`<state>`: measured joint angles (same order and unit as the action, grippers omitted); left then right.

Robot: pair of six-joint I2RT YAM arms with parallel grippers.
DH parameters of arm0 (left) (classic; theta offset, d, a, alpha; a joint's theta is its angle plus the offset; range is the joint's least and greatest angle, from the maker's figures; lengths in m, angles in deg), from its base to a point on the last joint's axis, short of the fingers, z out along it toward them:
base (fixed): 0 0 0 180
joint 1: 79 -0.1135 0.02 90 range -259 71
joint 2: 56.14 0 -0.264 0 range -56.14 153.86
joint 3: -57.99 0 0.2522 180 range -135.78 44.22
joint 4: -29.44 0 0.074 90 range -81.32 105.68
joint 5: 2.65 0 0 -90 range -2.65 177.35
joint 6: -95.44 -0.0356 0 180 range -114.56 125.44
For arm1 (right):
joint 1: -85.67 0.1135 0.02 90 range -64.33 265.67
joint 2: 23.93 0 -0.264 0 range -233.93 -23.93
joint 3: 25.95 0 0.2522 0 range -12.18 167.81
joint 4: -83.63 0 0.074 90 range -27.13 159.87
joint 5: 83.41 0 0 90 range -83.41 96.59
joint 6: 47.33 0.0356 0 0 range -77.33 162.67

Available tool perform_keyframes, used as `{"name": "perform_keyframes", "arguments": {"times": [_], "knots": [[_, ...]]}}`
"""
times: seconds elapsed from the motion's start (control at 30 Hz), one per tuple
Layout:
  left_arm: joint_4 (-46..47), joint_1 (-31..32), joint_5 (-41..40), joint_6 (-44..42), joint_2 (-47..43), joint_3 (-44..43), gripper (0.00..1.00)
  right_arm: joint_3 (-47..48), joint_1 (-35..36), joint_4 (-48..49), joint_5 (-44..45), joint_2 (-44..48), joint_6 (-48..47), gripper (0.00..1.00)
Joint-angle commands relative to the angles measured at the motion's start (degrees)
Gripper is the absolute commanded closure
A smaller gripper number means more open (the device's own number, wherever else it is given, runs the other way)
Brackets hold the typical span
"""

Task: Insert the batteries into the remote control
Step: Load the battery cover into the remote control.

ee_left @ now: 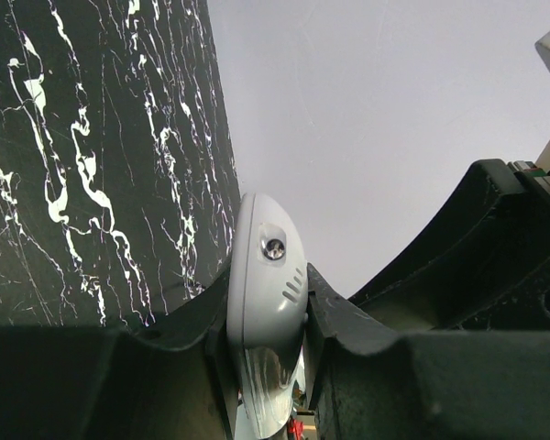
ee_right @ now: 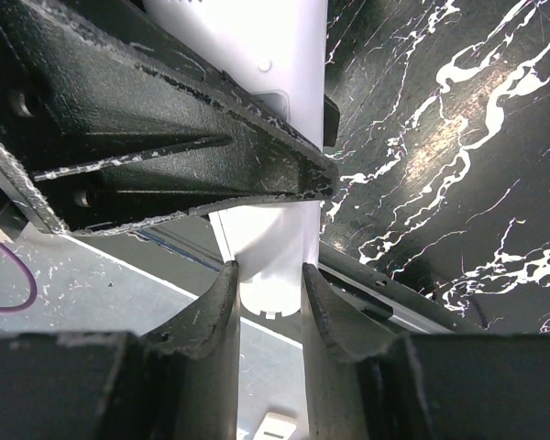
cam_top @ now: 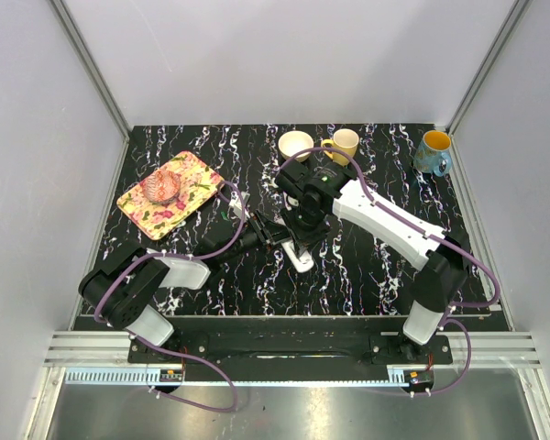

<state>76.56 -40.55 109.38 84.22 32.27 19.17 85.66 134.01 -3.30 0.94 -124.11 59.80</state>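
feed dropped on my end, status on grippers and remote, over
Left gripper shut on remote control end. Right gripper shut on it too. No batteries in view. Bowl and yellow mug far back, not in the way.

The tabletop [cam_top: 367, 275] is black with white wiggly lines, like stone. It spreads out on every side of the left gripper [cam_top: 277, 236] and the right gripper [cam_top: 302, 229], which are close together near its middle. Plain pale grey walls [cam_top: 293, 55] stand far behind the grippers and out to both sides of them. Thin silver posts [cam_top: 89, 64] run up the back corners where the walls meet. In front of the grippers, past the tabletop's near edge, there is a silver rail [cam_top: 82, 348] and then a shiny grey metal sheet [cam_top: 348, 417]. The light is soft and even, with a faint shine on the tabletop beside the right gripper.
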Motion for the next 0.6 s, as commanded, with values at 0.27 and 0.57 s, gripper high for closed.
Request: {"name": "perform_keyframes", "arguments": {"times": [0.27, 0.57], "knots": [[5.65, 0.57, 0.22, 0.49, -1.30, -1.66, 1.00, 1.65, 0.53, 0.22, 0.20, 3.32, -0.43, 1.00], [6.18, 0.39, 0.22, 0.93, -1.30, -1.57, 1.00, 0.51, 0.53, -0.57, 1.69, 5.26, -0.34, 1.00]]}}
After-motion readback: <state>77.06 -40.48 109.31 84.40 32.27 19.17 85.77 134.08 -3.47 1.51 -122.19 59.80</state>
